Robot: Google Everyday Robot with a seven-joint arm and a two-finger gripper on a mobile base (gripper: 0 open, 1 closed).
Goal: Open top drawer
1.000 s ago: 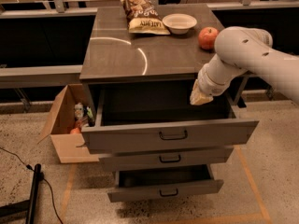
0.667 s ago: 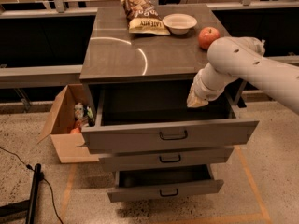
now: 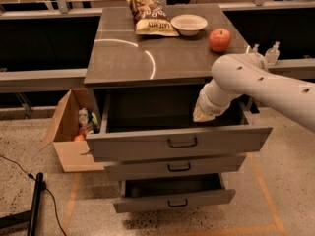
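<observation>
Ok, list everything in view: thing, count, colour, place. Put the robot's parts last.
cabinet: one, grey, centre
top drawer: one, grey, pulled out
middle drawer: one, grey, beneath it
bottom drawer: one, grey, lowest, partly open
chip bag: one, brown, cabinet top, rear
bowl: one, white, beside the bag
apple: one, red, cabinet top, right
cardboard box: one, brown, floor, left
bottles: two, clear, far right
arm: one, white, from right
end effector: one, pale, inside the top drawer's right end
</observation>
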